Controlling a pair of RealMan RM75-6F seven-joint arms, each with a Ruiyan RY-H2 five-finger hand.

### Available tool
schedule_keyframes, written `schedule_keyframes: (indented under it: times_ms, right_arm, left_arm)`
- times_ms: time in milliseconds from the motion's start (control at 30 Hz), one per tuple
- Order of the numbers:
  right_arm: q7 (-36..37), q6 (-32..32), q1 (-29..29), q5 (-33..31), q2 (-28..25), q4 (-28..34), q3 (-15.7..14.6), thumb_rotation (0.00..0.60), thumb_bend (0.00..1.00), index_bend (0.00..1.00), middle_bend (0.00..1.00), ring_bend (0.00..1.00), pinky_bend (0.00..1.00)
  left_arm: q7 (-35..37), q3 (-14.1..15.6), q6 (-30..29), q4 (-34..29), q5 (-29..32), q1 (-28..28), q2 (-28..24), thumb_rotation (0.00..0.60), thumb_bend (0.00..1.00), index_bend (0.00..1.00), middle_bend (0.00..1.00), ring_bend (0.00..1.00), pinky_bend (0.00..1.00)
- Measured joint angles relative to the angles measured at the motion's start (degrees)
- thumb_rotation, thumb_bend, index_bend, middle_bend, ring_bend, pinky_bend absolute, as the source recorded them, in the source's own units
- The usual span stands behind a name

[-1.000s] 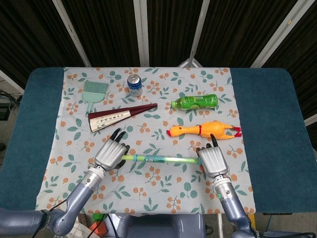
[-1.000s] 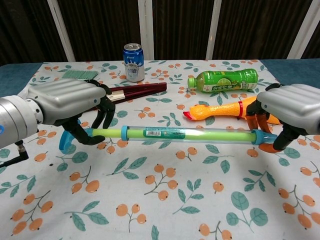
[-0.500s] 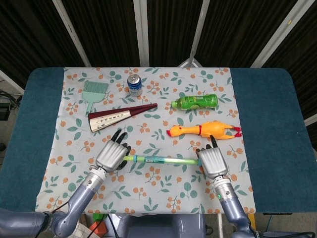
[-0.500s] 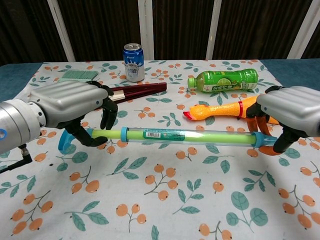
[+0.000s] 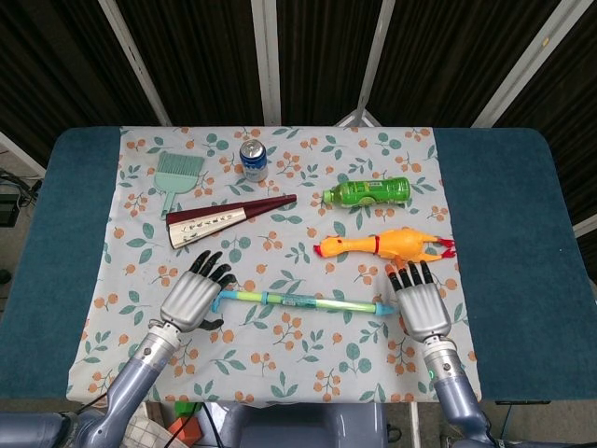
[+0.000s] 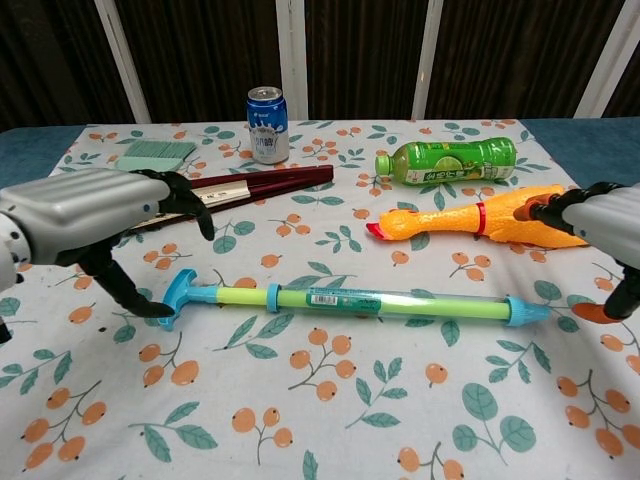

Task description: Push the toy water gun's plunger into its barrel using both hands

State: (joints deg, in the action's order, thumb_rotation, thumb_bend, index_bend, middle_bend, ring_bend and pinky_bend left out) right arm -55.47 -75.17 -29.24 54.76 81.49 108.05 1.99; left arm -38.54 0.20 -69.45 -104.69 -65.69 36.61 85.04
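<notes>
The toy water gun [image 6: 350,301] [image 5: 303,301] lies flat on the floral cloth, a clear green barrel with a blue nozzle at its right end. Its blue T-handle [image 6: 182,294] sticks out at the left end on a short length of green plunger rod. My left hand [image 5: 193,299] [image 6: 95,212] hovers just left of the handle with fingers spread, holding nothing. My right hand [image 5: 422,306] [image 6: 605,232] sits just right of the nozzle tip, fingers apart and off the gun.
A yellow rubber chicken [image 5: 384,245] lies just behind the gun on the right. Farther back are a green bottle [image 5: 368,192], a folded dark red fan [image 5: 227,217], a blue can [image 5: 253,160] and a green brush [image 5: 175,175].
Both hands have let go of the gun and drawn back outward. The gun, earlier held up between them, now rests on the cloth with its handle exposed.
</notes>
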Motion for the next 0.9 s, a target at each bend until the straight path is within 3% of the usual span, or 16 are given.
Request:
schedule_keyframes:
  times_ms: [233, 467, 667, 900]
  right_arm:
    - [8.5, -0.8, 2.9, 4.4, -4.7, -0.7, -1.8, 0.600, 0.34, 0.00, 0.00, 0.00, 0.00]
    - [23.0, -4.1, 8.1, 14.8, -10.5, -3.4, -4.9, 0.600, 0.34, 0.00, 0.00, 0.00, 0.00]
    - [35.9, -10.4, 14.3, 22.7, -15.7, -6.1, -7.2, 0.600, 0.34, 0.00, 0.00, 0.00, 0.00]
    - [44.0, -19.4, 21.0, 28.4, -18.1, -12.4, -8.6, 0.600, 0.34, 0.00, 0.00, 0.00, 0.00]
  left_arm:
    - [9.0, 3.4, -5.4, -2.5, -7.2, -5.7, -7.0, 0.600, 0.21, 0.26, 0.12, 0.00, 0.00]
    - [20.6, 7.9, -14.8, -2.4, -15.3, -14.3, -15.3, 0.600, 0.20, 0.20, 0.06, 0.00, 0.00]
    - [28.3, 10.9, -23.1, 2.2, -21.0, -22.1, -20.1, 0.600, 0.20, 0.13, 0.01, 0.00, 0.00]
    - [35.2, 12.6, -29.7, 9.8, -23.4, -29.4, -21.7, 0.600, 0.20, 0.09, 0.00, 0.00, 0.00]
